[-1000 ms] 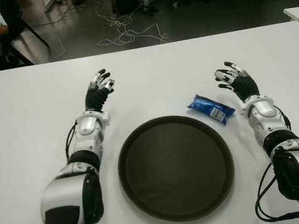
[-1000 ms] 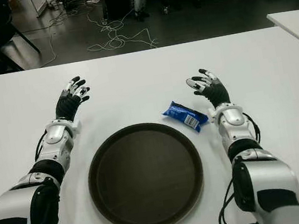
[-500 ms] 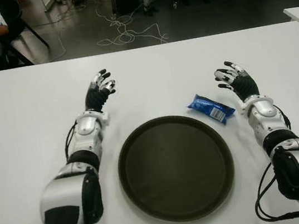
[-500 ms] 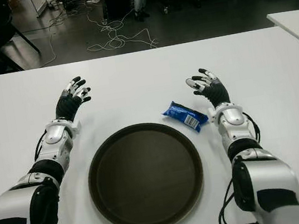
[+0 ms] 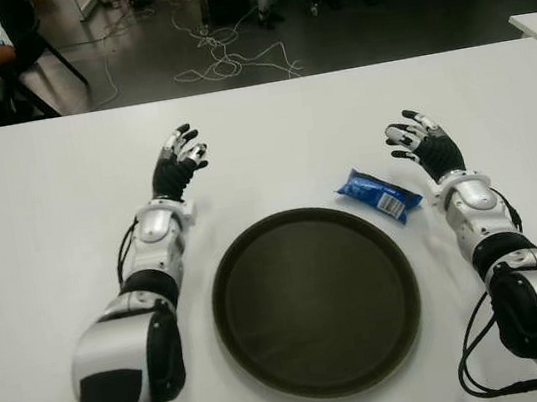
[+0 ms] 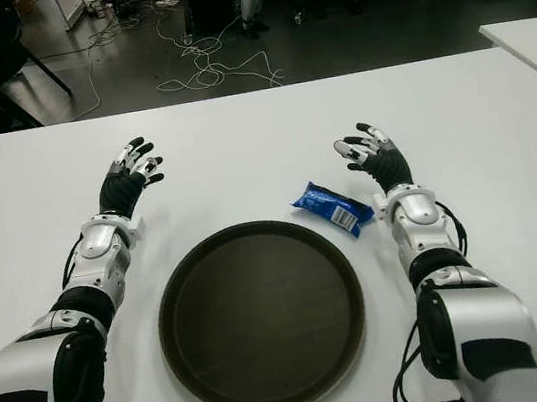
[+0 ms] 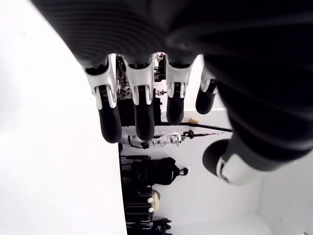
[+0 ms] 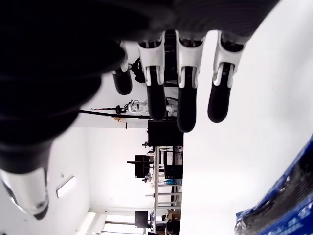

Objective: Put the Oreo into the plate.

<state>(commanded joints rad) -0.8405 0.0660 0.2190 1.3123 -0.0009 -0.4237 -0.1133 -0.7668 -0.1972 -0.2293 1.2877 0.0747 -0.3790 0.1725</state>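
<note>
1. The Oreo pack [image 5: 379, 195], a blue wrapper, is seen lying flat on the white table [image 5: 50, 224], just beyond the far right rim of the plate [image 5: 316, 300] and outside it.
2. Its long axis is set on a slant: one end points away toward the table's middle, the other toward the robot's right forearm.
3. The plate, dark and round, is placed between the two arms and nothing is held in it.
4. The right hand [image 5: 424, 144] is shown just to the right of the pack and slightly farther out, apart from it; its fingers [image 8: 187, 103] are spread and nothing is gripped.
5. The pack is thus found inward of the right hand, on its thumb side, so this hand is judged much the nearer one for the pickup.
6. The left hand [image 5: 178, 163] is shown across the plate, well apart from the pack, its fingers [image 7: 142, 107] relaxed and holding nothing.
7. The task is judged not yet begun; a reach inward by the right hand is called for.
</note>
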